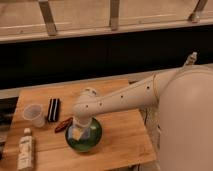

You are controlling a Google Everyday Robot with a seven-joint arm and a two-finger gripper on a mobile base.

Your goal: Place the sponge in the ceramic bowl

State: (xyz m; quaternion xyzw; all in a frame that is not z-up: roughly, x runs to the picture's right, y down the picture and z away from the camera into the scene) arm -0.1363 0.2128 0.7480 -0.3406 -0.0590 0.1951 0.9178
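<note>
The green glazed ceramic bowl [89, 141] stands near the front edge of the wooden table [122, 132]. My white arm reaches in from the right, its wrist bending down over the bowl's left half. The gripper [76, 134] points down into the bowl. A pale yellowish sponge [75, 132] sits at its tip, just above the bowl's inside, and the gripper is opening. The arm hides part of the bowl's rim.
A translucent plastic cup [33, 114] and a black rectangular block [53, 109] stand left of the bowl. A small reddish-brown object [63, 124] lies beside the bowl. A white bottle [25, 150] lies at the front left. A dark wall and railing run behind the table.
</note>
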